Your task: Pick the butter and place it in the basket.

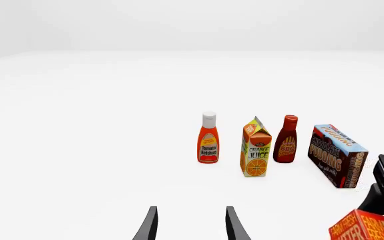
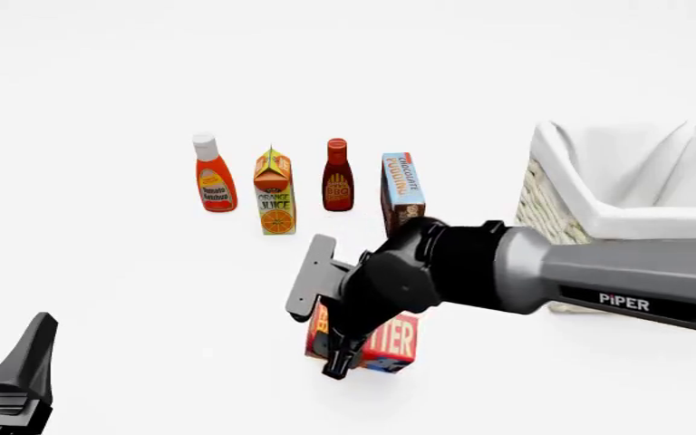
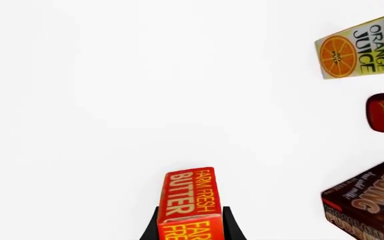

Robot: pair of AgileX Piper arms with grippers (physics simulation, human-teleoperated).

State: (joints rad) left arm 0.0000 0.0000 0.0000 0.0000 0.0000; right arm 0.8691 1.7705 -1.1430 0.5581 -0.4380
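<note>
The butter (image 2: 387, 343) is a small red-orange box with yellow lettering, at the middle of the table near the front. My right gripper (image 2: 358, 352) reaches down over it from the right. In the right wrist view its black fingers (image 3: 231, 225) press both sides of the butter (image 3: 190, 197), so the right gripper (image 3: 192, 222) is shut on it. Whether the box is off the table I cannot tell. The basket (image 2: 556, 207), cream wicker with a white cloth lining, stands at the right. My left gripper (image 1: 192, 226) hangs open and holds nothing, at the front left corner (image 2: 0, 355).
A row of groceries stands behind the butter: a ketchup bottle (image 2: 213, 186), an orange juice carton (image 2: 275, 195), a BBQ sauce bottle (image 2: 337, 177) and a chocolate pudding box (image 2: 402, 188). The pudding box is closest to the right arm's wrist.
</note>
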